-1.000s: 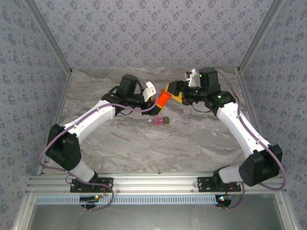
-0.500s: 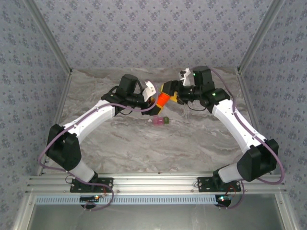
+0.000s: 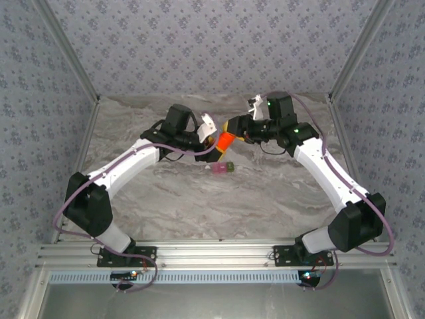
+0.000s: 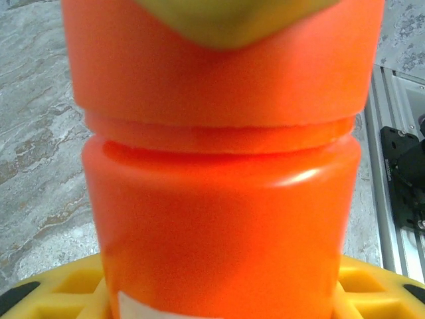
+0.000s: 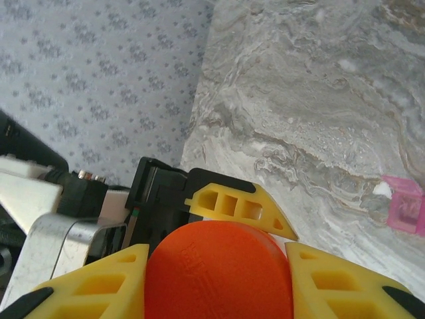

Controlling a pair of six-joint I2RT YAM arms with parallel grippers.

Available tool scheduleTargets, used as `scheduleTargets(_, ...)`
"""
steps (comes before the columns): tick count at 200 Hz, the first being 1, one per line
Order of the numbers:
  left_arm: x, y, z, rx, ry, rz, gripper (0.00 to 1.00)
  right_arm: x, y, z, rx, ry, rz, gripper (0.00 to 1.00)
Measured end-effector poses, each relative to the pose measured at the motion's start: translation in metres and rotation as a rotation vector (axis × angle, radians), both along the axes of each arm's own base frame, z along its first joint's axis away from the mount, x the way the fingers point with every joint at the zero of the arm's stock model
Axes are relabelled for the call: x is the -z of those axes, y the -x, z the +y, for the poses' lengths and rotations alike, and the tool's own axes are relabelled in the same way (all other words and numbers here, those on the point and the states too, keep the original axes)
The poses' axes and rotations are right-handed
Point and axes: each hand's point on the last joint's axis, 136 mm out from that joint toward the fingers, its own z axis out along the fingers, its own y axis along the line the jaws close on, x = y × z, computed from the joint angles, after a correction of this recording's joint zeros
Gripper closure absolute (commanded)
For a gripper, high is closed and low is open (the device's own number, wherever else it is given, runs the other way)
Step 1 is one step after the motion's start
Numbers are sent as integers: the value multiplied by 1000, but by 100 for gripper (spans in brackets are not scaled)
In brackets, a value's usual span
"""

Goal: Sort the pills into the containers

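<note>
Containers (image 3: 221,168): lying 9-to-3 o'clock on the counter, pink end at 9.
Left claw (image 3: 215,143): grips bottle (image 3: 226,139) (orange).
Right claw (image 5: 216,279): clamped on its cap (image 5: 219,242).

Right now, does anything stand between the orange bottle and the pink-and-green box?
Nothing visible lies between them: the box sits on the table just nearside of the bottle held in the left gripper. The bottle's cap is on, though, with the right gripper shut on it.
</note>
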Motion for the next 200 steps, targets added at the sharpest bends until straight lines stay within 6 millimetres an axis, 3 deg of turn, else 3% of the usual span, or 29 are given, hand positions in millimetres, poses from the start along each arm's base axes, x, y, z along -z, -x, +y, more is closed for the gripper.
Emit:
scheduleTargets(42, -6, 3, -4, 37, 21, -35, 100, -9, 5, -5, -187, 7, -204, 62)
scheduleTargets(71, -9, 1, -9, 44, 30, -46, 100, -10, 3, -13, -285, -66, -248, 64)
scheduleTargets(90, -9, -2, -10, 42, 34, -54, 100, -7, -4, -18, -307, -147, -231, 64)
scheduleTargets(117, -4, -2, -7, 36, 22, -27, 100, 4, -29, -40, -197, -187, -216, 64)
scheduleTargets(130, -4, -2, -6, 35, 21, -27, 100, 12, -33, -42, -166, -208, -172, 55)
scheduleTargets(147, -4, -2, -6, 35, 22, -27, 100, 19, -33, -39, -144, -214, -127, 53)
scheduleTargets(169, -4, -2, -6, 34, 22, -27, 100, 23, -34, -38, -89, -191, -85, 37)
scheduleTargets(200, -4, -3, -6, 34, 21, -26, 100, 10, -25, -44, -17, -156, -79, 29)
